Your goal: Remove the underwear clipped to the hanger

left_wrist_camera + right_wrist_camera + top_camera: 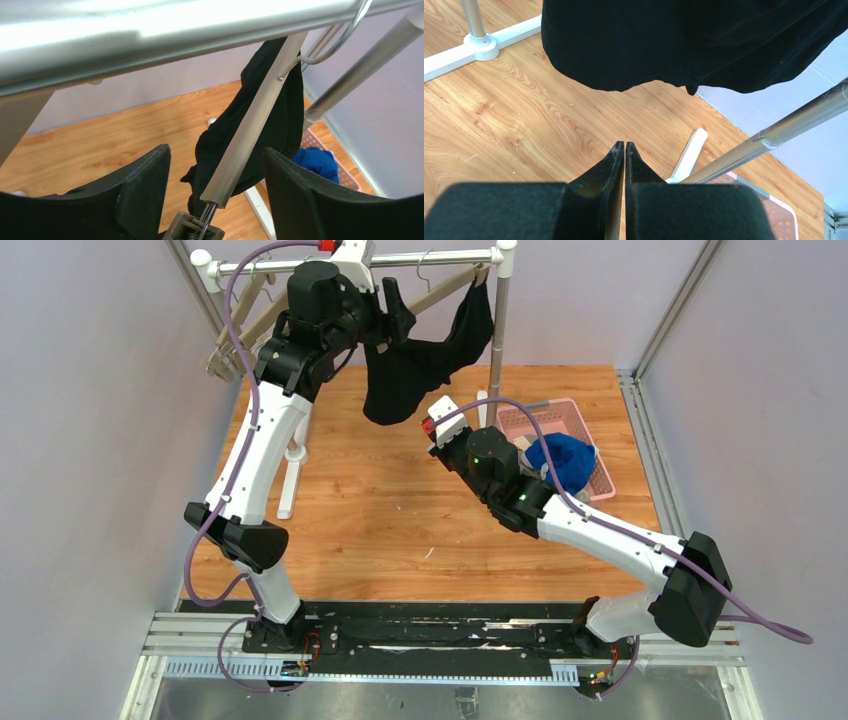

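While the left arm reaches up at the rail point(420, 258): the left pincer point(215, 152) stands wide, a finger on each side of the hanger point(252, 137), gripping nothing.
Clip: a grey clip point(192, 229) sits at the hanger's near end, low between the fingers; whether it bites any cloth I cannot tell.
Black briefs: the black briefs point(415, 370) hang off the hanger above the table point(380, 520), their bulk sagging low.
Step, as I judge it: pinch a clip so the cloth lets go.
Doing it well: centre the fingers on the clip rather than the bar and close squarely, or the hanger may swing.
Right pincer: the right pincer point(625, 147) is pressed shut and empty, just under the hem; it should open and take the hem first.
Basket: the blue briefs point(560, 462) lie in the pink basket point(590, 420).
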